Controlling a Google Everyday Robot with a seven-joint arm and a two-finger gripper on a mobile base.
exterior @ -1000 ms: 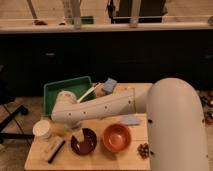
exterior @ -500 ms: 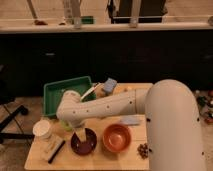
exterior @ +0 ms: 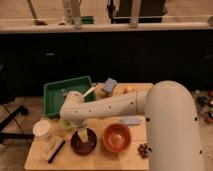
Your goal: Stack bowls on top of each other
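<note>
The dark maroon-brown bowl (exterior: 82, 144) sits on the wooden table (exterior: 115, 159) near the front, left of centre. The orange-terracotta bowl (exterior: 117, 138) sits right beside it on its right; the two do not overlap. My white arm reaches from the right across the table, bends at a wrist above the green cup, and points down. My gripper (exterior: 83, 136) hangs straight down into the maroon bowl, at its back rim, one finger inside. I see nothing held in it.
A green tray (exterior: 57, 95) stands at the back left. A white cup (exterior: 42, 129) is at the left edge, a small light-green cup (exterior: 66, 124) behind the maroon bowl. A dark utensil on a sponge (exterior: 51, 149) lies front left. Small dark items (exterior: 144, 148) lie front right.
The wrist has lowered a little, bringing my gripper from just above the maroon bowl down to its back rim. The bowls have not moved.
</note>
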